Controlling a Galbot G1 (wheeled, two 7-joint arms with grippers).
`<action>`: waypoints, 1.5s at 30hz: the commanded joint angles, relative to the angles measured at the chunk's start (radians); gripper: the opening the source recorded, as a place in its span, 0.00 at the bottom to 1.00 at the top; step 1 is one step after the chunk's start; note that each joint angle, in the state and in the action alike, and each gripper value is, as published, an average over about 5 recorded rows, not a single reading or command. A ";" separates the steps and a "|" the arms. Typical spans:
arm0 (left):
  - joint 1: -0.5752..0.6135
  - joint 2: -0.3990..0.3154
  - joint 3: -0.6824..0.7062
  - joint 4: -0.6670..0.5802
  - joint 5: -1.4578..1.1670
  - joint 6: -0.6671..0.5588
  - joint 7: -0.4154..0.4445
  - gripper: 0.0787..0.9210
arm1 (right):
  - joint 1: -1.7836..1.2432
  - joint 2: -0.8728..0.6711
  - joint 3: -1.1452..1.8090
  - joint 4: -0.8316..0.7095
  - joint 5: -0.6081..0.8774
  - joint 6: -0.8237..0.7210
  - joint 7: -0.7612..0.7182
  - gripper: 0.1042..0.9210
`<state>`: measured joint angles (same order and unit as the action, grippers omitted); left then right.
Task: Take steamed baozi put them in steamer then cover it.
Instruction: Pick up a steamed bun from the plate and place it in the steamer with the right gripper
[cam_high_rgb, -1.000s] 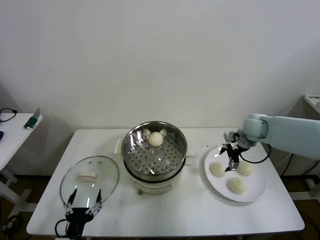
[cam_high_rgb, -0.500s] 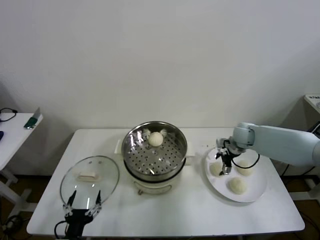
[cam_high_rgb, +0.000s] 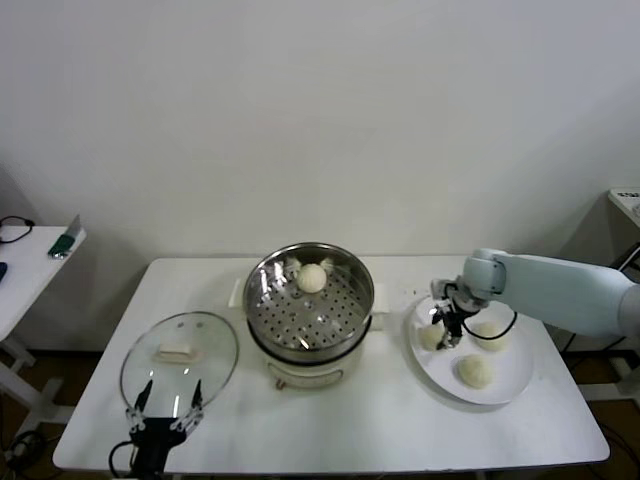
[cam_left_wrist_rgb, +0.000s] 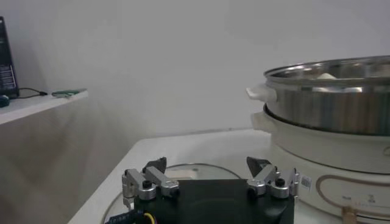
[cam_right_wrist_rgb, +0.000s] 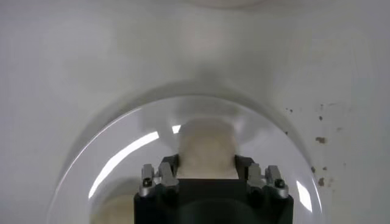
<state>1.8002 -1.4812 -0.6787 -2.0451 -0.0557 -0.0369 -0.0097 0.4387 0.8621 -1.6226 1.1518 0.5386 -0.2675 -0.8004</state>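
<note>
The right gripper (cam_high_rgb: 447, 335) is closing on the nine-o'clock cream-white round dough bun (cam_right_wrist_rgb: 206, 149) on the flat white plate (cam_high_rgb: 510, 385); its wrist view shows the bun between the fingers. Left gripper (cam_high_rgb: 165, 400), wide, idles above the clear glass lid (cam_high_rgb: 180, 355).

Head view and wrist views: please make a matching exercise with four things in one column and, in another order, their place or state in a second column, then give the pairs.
Column one:
1. round clear glass lid
2. shiny stainless-steel steamer pot
3. right gripper
4. left gripper

Column two:
A. closing on a cream-white dough bun on the flat white plate
B. open, beside the lid's near edge
C. flat on the white table, left of the pot
D. uncovered, one bun inside

Pairs: 1-C, 2-D, 3-A, 4-B
</note>
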 joint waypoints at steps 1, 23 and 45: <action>0.000 0.000 0.000 0.001 0.000 0.000 -0.001 0.88 | 0.114 0.003 -0.037 0.010 0.018 0.010 -0.032 0.62; -0.019 0.006 0.016 -0.014 0.000 0.008 0.003 0.88 | 0.626 0.436 0.036 0.313 0.599 -0.166 0.081 0.62; -0.022 0.010 0.012 -0.002 0.001 0.008 0.001 0.88 | 0.232 0.649 -0.050 0.011 0.409 -0.195 0.164 0.63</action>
<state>1.7780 -1.4721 -0.6669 -2.0488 -0.0553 -0.0286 -0.0090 0.7683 1.4496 -1.6636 1.2394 0.9799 -0.4494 -0.6601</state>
